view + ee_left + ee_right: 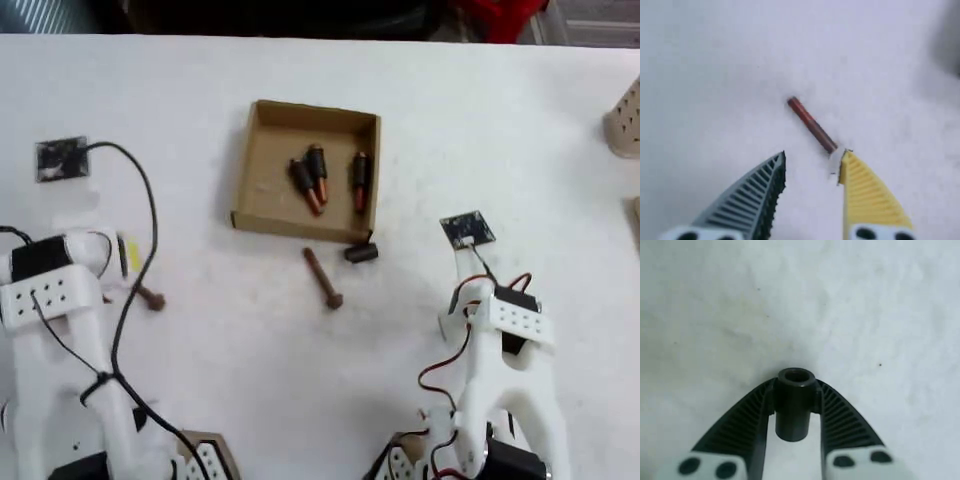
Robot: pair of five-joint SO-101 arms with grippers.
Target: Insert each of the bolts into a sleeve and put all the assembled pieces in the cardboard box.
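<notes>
The short black hollow sleeve [794, 410] is clamped in the right gripper [795, 385]. Both black ribbed fingers [840, 415] press on its sides, and its open end points out past the fingertips over the white table [715, 300].

Over on the left, a rusty red-brown bolt [812, 125] lies flat on the table with one end right at the tip of the yellow finger [865, 195]. The left gripper [813, 155] has its fingers spread with nothing between them, and the grey finger [755, 195] is clear of the bolt. From above, that bolt's head pokes out beside the left arm [60, 300].

Mid-table, the shallow brown cardboard box [285, 227] holds three assembled pieces [308, 185]. Just outside its near right corner rests a second black sleeve [360, 253]. Near that, a second loose bolt [323, 278] lies flat at a slant.
</notes>
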